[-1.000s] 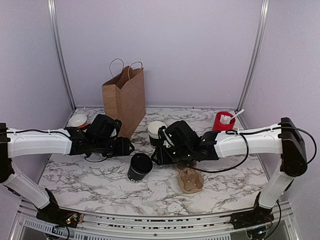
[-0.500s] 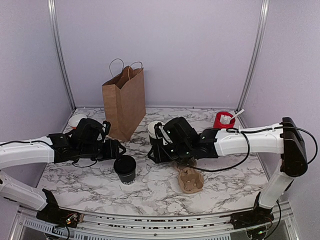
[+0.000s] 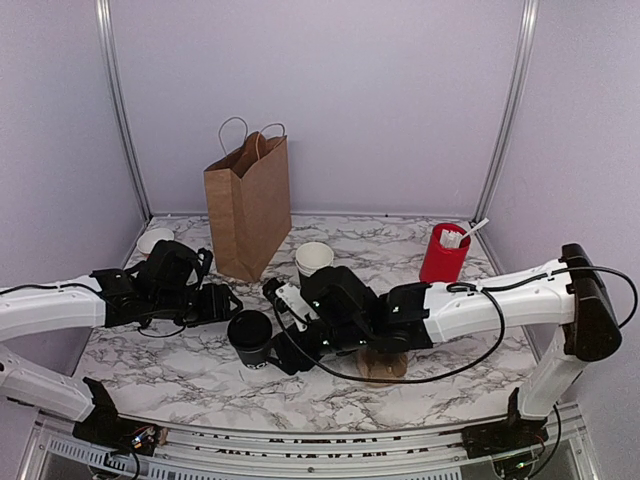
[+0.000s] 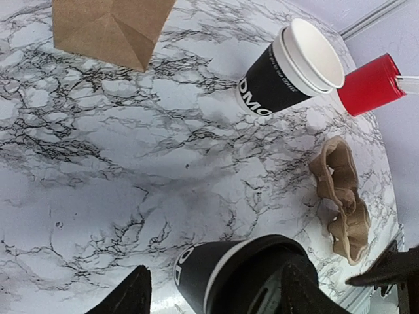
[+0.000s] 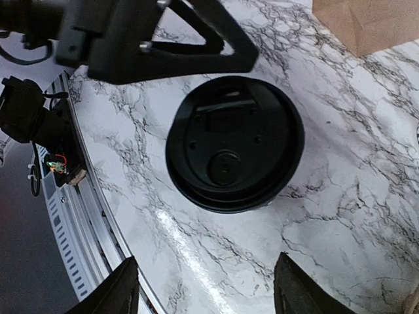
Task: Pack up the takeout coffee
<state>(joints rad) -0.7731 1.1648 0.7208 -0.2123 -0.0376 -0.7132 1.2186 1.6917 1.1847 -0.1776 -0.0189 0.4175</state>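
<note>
Since the earlier frame the right gripper (image 3: 278,328) has swung from the stacked cups (image 3: 313,260) to the takeout coffee (image 3: 250,338), which stands lidded on the marble table (image 3: 180,370) just beside the left gripper (image 3: 236,305). Left wrist: fingers (image 4: 131,297) spread, the takeout coffee beyond their tips. Right wrist: fingers (image 5: 124,288) spread, the lid (image 5: 234,144) lying beyond their tips.

Lidded black cup (image 4: 229,275) just outside spread left jaws; cup stack (image 4: 288,72), red cup (image 4: 370,85), cardboard carrier (image 4: 344,196) beyond.
</note>
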